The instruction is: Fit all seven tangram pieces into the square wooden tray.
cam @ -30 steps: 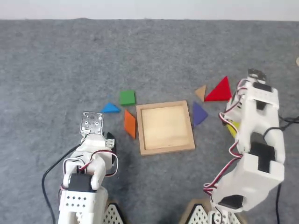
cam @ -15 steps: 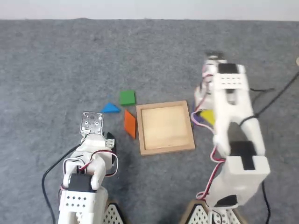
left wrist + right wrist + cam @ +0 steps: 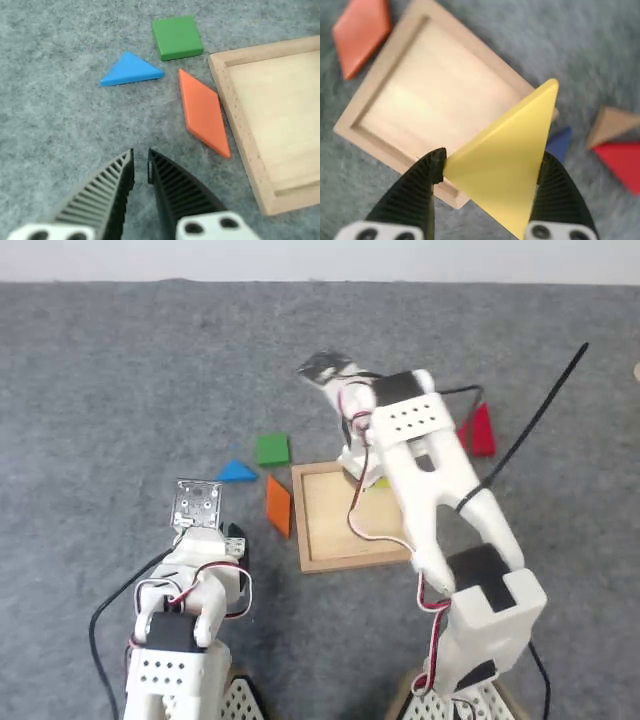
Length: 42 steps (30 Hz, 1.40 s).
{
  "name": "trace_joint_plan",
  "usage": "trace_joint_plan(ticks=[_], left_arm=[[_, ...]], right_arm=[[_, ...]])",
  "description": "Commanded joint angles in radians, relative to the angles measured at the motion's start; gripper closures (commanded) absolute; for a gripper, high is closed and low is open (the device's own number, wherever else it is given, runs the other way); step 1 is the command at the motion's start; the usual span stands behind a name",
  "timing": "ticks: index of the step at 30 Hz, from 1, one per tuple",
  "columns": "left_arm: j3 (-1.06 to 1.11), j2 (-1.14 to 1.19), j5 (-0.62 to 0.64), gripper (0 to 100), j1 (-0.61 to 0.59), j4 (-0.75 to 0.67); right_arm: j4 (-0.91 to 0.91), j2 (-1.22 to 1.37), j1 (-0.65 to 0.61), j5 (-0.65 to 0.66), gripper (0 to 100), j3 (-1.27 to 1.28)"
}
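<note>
Toward the tabletop's near edge, the left gripper [image 3: 140, 156] hangs empty, its two fingers closed to a slit. Past it, mid-tabletop, lies one square wooden tray [image 3: 299, 525], bare inside. One orange parallelogram [image 3: 278, 505], one blue triangle [image 3: 237, 472] and one green square [image 3: 272, 449] lie off its left rim. The right gripper [image 3: 490, 165] clamps one yellow triangle [image 3: 512, 145] above the tray's far right corner. Toward the tabletop's right edge lie one dark blue triangle [image 3: 559, 142], one tan triangle [image 3: 610, 127] and one red triangle [image 3: 478, 430].
</note>
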Motion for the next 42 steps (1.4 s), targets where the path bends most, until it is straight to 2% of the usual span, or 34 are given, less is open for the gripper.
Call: trace_joint_plan(ticks=[1,8,13,18,26,42], left_arm=[[-0.018,-0.014,0.006,95,-0.008,0.003],[-0.018,-0.014,0.006,95,-0.008,0.003],[-0.018,-0.014,0.006,95,-0.008,0.003],[-0.018,-0.014,0.006,95,-0.008,0.003],[-0.018,-0.014,0.006,95,-0.008,0.003],[-0.018,-0.014,0.006,95,-0.008,0.003]], right_arm=[[0.007,-0.004,-0.061,0.166,89.0,-0.049],[0.010,0.101,-0.082,0.489,89.0,-0.049],[-0.036,0.176,-0.085,0.620,88.7,-0.051],[-0.067,0.203,-0.088,0.631,87.9,-0.051],[-0.093,0.200,-0.082,0.623,68.0,-0.055],[-0.085,0.183,-0.159,0.585,68.0,-0.029]])
